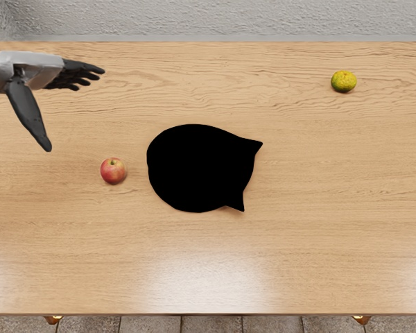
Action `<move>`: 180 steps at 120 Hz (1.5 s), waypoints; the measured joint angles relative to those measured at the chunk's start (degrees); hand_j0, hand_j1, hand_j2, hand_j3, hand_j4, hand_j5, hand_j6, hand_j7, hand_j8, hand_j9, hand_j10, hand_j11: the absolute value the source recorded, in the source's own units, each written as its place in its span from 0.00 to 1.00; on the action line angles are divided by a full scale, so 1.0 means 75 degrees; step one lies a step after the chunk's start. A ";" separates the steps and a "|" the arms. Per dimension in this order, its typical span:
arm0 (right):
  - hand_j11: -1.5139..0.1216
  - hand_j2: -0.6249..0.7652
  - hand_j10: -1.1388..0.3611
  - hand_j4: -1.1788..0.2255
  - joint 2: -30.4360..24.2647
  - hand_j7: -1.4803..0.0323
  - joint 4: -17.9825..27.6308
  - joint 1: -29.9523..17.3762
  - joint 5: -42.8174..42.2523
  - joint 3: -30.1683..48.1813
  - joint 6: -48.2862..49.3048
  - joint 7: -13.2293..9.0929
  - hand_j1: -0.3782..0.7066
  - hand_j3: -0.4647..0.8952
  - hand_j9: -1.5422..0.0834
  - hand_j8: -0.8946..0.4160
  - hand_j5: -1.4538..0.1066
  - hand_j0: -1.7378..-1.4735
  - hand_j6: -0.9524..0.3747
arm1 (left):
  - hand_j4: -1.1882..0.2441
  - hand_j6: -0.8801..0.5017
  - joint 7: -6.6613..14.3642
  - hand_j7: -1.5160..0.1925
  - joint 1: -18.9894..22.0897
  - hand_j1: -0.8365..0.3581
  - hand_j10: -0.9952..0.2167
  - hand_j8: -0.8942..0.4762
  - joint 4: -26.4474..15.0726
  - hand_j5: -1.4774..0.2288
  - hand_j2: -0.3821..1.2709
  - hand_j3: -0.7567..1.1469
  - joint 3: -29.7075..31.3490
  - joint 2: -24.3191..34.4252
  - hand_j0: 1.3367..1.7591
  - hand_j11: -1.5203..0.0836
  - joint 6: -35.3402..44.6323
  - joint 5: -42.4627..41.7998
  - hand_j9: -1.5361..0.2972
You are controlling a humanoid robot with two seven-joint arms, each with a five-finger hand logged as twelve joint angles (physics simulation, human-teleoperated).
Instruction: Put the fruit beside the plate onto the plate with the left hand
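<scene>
**Wood-grain counter, apple waiting left of the plate**

Pale wood-grain counter point(298, 243) fills the view, with a strip of grey wall behind its far edge. A flat black plate point(197, 166) lies near the middle with nothing on it. The apple point(113, 171), red with a yellowish patch, sits just beside the plate's left rim without touching it. A yellow-green citrus point(344, 81) lies well apart, near the far right corner, so the apple is evidently the fruit meant.

The left hand point(73, 74) hovers near the far left corner, well apart from the apple. Its fingers point(91, 69) are stretched out flat and loose, holding nothing. The right arm is out of view.

The step in hand looks to be the reach, so the task is barely begun. To do it well, the hand should travel toward the near edge until it is above the apple. It should then descend with the fingers spread wide enough to pass round the fruit, thumb opposite them. A round fruit will likely roll if nudged off-centre, so closing evenly from both sides matters. After the lift, only a short carry rightward is needed. A low, gentle release should keep the apple on the plate.
</scene>
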 joint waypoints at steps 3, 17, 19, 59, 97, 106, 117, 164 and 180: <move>0.93 0.45 0.76 0.84 0.0000 0.98 -0.0001 0.0000 0.0000 0.0000 0.0000 0.0000 0.03 0.34 0.95 0.68 0.93 0.30 0.72 | 0.81 0.62 0.0000 0.87 0.0002 0.97 0.80 0.63 -0.0008 0.85 0.23 0.40 0.0005 0.0000 0.76 0.93 0.0000 0.0006 0.82; 0.93 0.45 0.76 0.84 0.0000 0.98 0.0001 0.0000 0.0000 -0.0001 0.0000 0.0000 0.03 0.34 0.95 0.68 0.93 0.30 0.72 | 0.81 0.62 0.0372 0.87 -0.0022 0.97 0.80 0.63 -0.0037 0.85 0.23 0.40 -0.0019 -0.0111 0.76 0.93 -0.0001 0.0008 0.82; 0.93 0.45 0.76 0.84 0.0000 0.98 0.0001 -0.0001 0.0000 -0.0001 0.0000 0.0000 0.03 0.34 0.95 0.68 0.93 0.30 0.72 | 0.81 0.62 0.0542 0.87 -0.0049 0.97 0.80 0.63 -0.0041 0.85 0.23 0.40 -0.0029 -0.0202 0.76 0.93 -0.0001 0.0004 0.82; 0.93 0.45 0.76 0.84 0.0000 0.98 0.0006 -0.0011 0.0000 0.0000 0.0000 0.0000 0.03 0.34 0.95 0.68 0.93 0.30 0.72 | 0.81 0.61 0.2961 0.87 0.0533 0.97 0.80 0.63 -0.1027 0.85 0.23 0.40 -0.0146 -0.1451 0.76 0.93 0.0633 0.1912 0.82; 0.93 0.45 0.76 0.84 0.0000 0.98 0.0008 -0.0022 0.0000 0.0000 0.0001 0.0000 0.03 0.34 0.95 0.68 0.93 0.30 0.72 | 0.76 0.57 0.3077 0.82 0.1902 0.91 0.74 0.58 -0.1756 0.80 0.24 0.40 -0.0088 -0.2133 0.76 0.88 0.3333 0.4652 0.78; 0.93 0.45 0.76 0.84 0.0000 0.98 0.0008 -0.0023 0.0000 0.0000 0.0001 0.0000 0.03 0.34 0.95 0.68 0.93 0.30 0.72 | 0.76 0.56 0.3080 0.81 0.1916 0.89 0.74 0.58 -0.1788 0.79 0.24 0.40 -0.0028 -0.2237 0.76 0.87 0.3507 0.4897 0.77; 0.93 0.45 0.76 0.84 0.0000 0.98 0.0007 -0.0023 0.0000 0.0000 0.0000 0.0000 0.03 0.34 0.95 0.68 0.93 0.30 0.72 | 0.75 0.55 0.3082 0.80 0.1921 0.88 0.72 0.57 -0.1807 0.78 0.25 0.40 0.0148 -0.2303 0.76 0.86 0.3608 0.5061 0.76; 0.93 0.45 0.76 0.84 0.0000 0.98 0.0004 -0.0023 0.0000 0.0000 0.0000 0.0000 0.03 0.34 0.95 0.68 0.93 0.30 0.72 | 0.68 0.48 0.3083 0.72 0.2297 0.78 0.64 0.49 -0.1819 0.70 0.26 0.40 0.0441 -0.2508 0.76 0.77 0.3694 0.5754 0.69; 0.93 0.45 0.76 0.84 0.0000 0.98 0.0007 -0.0023 0.0000 0.0000 0.0001 0.0000 0.03 0.34 0.95 0.68 0.93 0.30 0.72 | 0.67 0.47 0.3083 0.72 0.2437 0.77 0.63 0.48 -0.1810 0.69 0.26 0.40 0.0450 -0.2498 0.76 0.77 0.3906 0.5938 0.68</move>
